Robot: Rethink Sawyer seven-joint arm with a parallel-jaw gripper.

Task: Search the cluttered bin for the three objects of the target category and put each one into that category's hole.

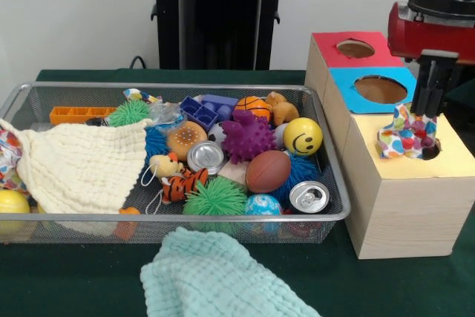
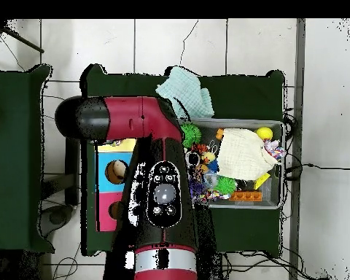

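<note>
While gripper [image 1: 433, 102] was held over yellow section [image 1: 453, 159] of wooden box [image 1: 404, 206], polka-dot cloth [image 1: 404, 137] was found stuffed into its hole; fingers closed on the cloth. Mesh bin [image 1: 326, 217] was packed with toys, cans, cream cloth [image 1: 82, 165].

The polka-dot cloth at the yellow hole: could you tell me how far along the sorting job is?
In hand: the claw hangs over the yellow-topped section of the sorting box, and the polka-dot cloth sits bunched at that hole's edge, not yet fully in. Whether anything went in already cannot be seen. Left, if cloths are the category: the cream cloth in the wire bin, and the light green cloth lying in front of it.
</note>
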